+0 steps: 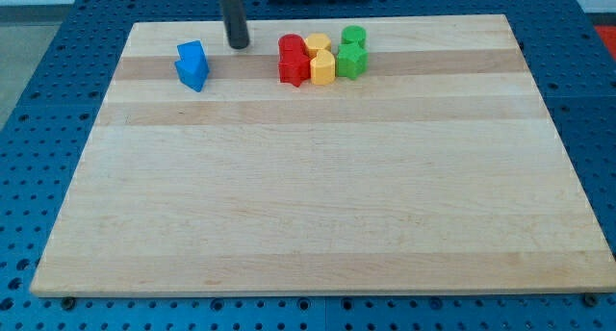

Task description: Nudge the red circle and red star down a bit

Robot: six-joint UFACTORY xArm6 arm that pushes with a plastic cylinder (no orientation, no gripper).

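One tip point(238, 45) left of red blocks point(293, 60).

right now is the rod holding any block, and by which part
Nothing is held. My tip stands apart between the blue blocks and the red blocks, touching neither.

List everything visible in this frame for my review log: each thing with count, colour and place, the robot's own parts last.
Red blocks: 2, red, top centre, left end of the cluster; circle behind, star in front.
Yellow blocks: 2, yellow, middle of the cluster; shapes unclear.
Green blocks: 2, green, right end of the cluster; shapes unclear.
Blue blocks: 2, blue, top left, touching each other.
Board: 1, light wood, fills the view.
Base: 1, blue, perforated, around the board.
My tip: 1, dark, between the blue and red blocks, touching neither.
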